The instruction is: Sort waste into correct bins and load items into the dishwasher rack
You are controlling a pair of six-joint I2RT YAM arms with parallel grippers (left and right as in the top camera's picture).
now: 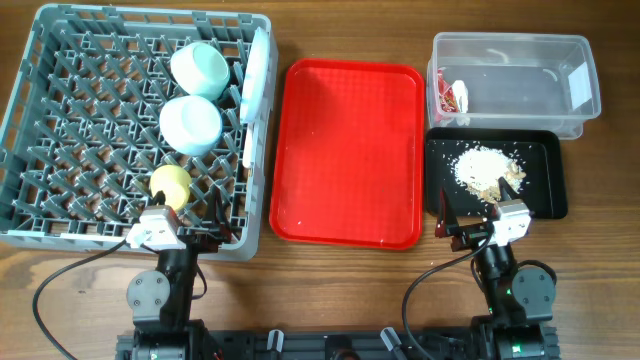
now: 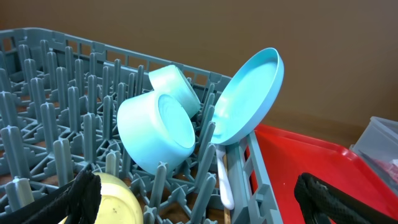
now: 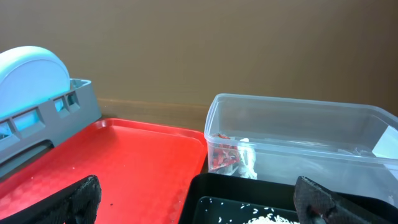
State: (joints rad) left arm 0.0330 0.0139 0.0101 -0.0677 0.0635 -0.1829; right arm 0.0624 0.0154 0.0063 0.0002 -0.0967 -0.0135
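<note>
grey dishwasher rack point(image 1: 60, 130) at 9 o'clock holds two mint bowls point(image 1: 190, 123), yellow cup point(image 1: 170, 184) and mint plate point(image 1: 256, 75) on edge. wrapper point(image 1: 455, 97) lies in clear tub point(image 1: 520, 45) at 2 o'clock, scraps point(image 1: 487, 167) on black tray point(image 1: 545, 180) at 4. left gripper point(image 2: 196, 199) and right gripper point(image 3: 202, 199) gape wide, empty.
</note>
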